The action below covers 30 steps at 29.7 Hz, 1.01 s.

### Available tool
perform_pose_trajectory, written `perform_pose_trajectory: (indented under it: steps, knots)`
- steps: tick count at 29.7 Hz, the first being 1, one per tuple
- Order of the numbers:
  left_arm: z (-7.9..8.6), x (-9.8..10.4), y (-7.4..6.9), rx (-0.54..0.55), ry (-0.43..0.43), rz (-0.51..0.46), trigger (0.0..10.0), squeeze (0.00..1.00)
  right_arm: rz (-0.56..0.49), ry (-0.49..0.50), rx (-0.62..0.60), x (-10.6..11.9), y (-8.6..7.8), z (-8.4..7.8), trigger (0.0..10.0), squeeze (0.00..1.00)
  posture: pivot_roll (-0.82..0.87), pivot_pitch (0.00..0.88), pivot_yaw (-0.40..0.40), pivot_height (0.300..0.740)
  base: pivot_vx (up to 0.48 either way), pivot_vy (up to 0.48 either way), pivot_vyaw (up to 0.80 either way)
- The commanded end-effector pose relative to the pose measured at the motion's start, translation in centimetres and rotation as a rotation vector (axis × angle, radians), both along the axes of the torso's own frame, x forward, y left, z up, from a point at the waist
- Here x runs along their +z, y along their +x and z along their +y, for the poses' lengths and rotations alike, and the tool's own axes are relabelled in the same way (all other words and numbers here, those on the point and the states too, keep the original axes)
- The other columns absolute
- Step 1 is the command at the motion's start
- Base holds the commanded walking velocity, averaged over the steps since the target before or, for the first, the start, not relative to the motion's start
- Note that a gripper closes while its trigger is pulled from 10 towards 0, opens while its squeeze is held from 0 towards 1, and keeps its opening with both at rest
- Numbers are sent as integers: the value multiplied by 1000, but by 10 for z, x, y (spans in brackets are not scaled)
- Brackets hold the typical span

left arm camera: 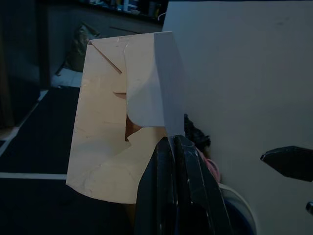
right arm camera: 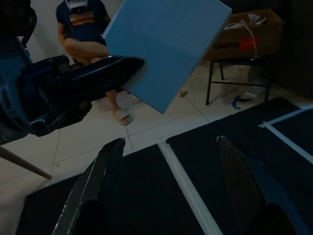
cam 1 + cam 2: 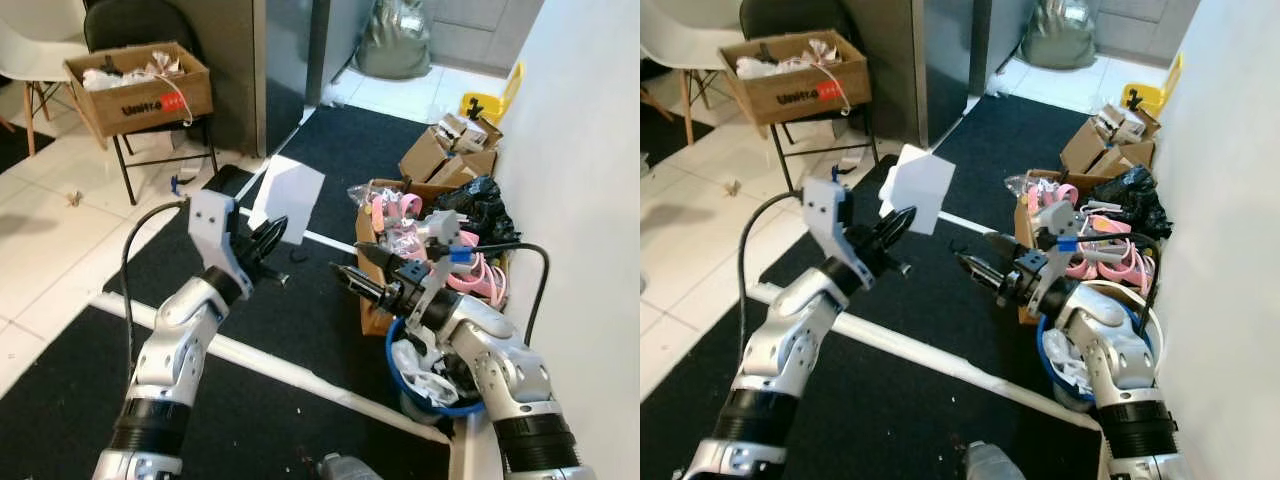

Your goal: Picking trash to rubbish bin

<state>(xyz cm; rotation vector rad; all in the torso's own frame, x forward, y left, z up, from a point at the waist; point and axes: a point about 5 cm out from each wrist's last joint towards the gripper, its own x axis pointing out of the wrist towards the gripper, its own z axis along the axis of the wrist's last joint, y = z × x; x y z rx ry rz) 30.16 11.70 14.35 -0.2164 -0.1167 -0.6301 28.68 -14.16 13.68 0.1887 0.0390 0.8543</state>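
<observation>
Left eye view: the left pincer [image 3: 268, 238] is raised over the black mat [image 3: 300, 300], clamped on the lower edge of a white card [image 3: 287, 199]. The right pincer [image 3: 362, 272] is level with it, empty. The blue bin [image 3: 425, 385] stands on the floor under the right arm, beside the wall [image 3: 590, 200], with white trash already inside.

Right eye view: the card is well apart from the bin, to its left. A cardboard box [image 3: 1080, 240] of pink items stands just behind the bin.

Left wrist view: the fingers [image 1: 176, 196] are shut together on the card's bottom edge. The card is a flattened carton with folded flaps, and hangs upright.

Right wrist view: the fingers [image 2: 98, 181] are spread wide, nothing between them. The card and left pincer lie ahead. A seated person [image 2: 85, 34] is in the background.

Step in hand: carrying the card to the bin.

Method: swing the left arm right, across the right pincer, until the card is over the bin rim; lower it, then release. The grip holds one thin edge only, so move slowly to avoid slip.
</observation>
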Motion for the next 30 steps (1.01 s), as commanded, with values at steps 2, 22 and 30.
perform_pose_trajectory:
  steps: [2,22,30]
  knots:
    - [1,-1,-1,-4,7,-3,10000,0,-21,5,-7,5,0,-1,10000,0,-84,0,-12,740,371,0,0]
    - [-1,-4,-3,-27,25,-1,10000,0,-37,24,-2,16,0,4,10000,0,-74,0,-16,740,370,0,0]
    - [-1,-5,-3,-27,24,1,10000,0,-36,22,-7,17,0,4,10000,0,-80,0,-19,740,371,0,0]
